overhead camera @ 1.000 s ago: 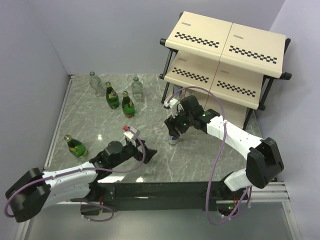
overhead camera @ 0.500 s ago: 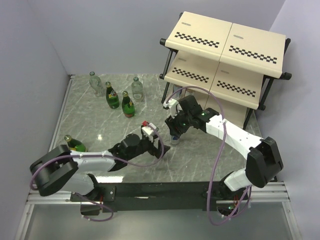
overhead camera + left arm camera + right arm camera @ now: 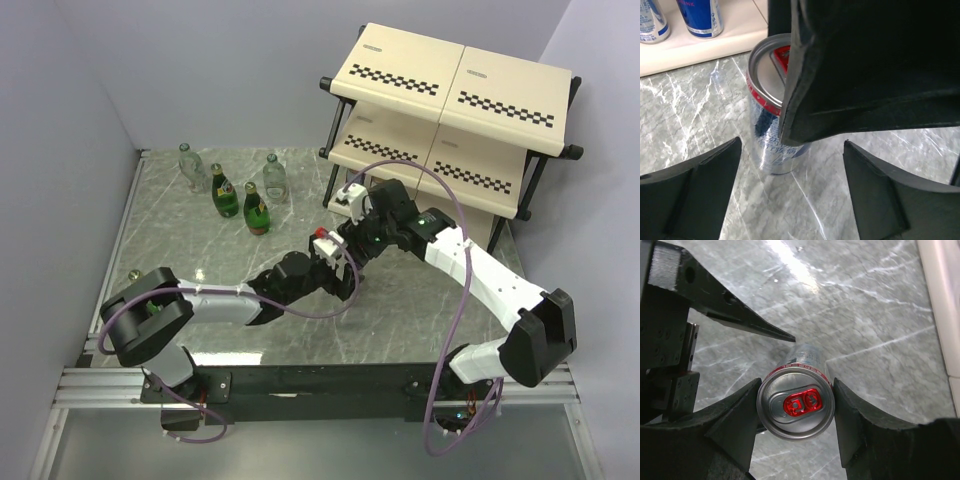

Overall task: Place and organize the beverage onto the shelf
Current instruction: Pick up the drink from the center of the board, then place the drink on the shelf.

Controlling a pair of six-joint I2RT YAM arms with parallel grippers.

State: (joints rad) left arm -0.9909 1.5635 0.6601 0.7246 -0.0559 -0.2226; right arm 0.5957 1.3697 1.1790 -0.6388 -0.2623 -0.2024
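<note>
Can (image 3: 796,410): a slim silver-and-blue drink can with a red pull tab, it was held up off the marble table (image 3: 880,305) directly between the fingers (image 3: 735,430) of the right gripper (image 3: 797,386).
Right gripper: it was set over the can from above. Both fingers looked pressed to the can's sides just under the rim, so it was narrow and holding the can.
Can's long axis: vertical, with the top and tab pointing up at the right wrist. The base was in the air, clear of the table.
Left gripper (image 3: 791,141): its jaws were wide and held nothing. It sat low, with the can straight ahead and just past its fingertips, close but apart from them.
Nearer arm: the right arm, already on the can.
Shelf (image 3: 450,100): it was near, beyond the can as seen from the left gripper.
Lowest board (image 3: 695,47): it carried two shelved cans (image 3: 702,17), upright and of the same silver-and-blue kind.
Coming move, as a judgement: a further lift along the can's axis, then a carry away from the left gripper to the lowest board beside the shelved cans. The left gripper's open fingers were close enough to be clipped.
Bottles: two green glass bottles (image 3: 224,195) and two clear bottles (image 3: 190,165) stood upright, well apart from both grippers on the far side of the table from the shelf.
</note>
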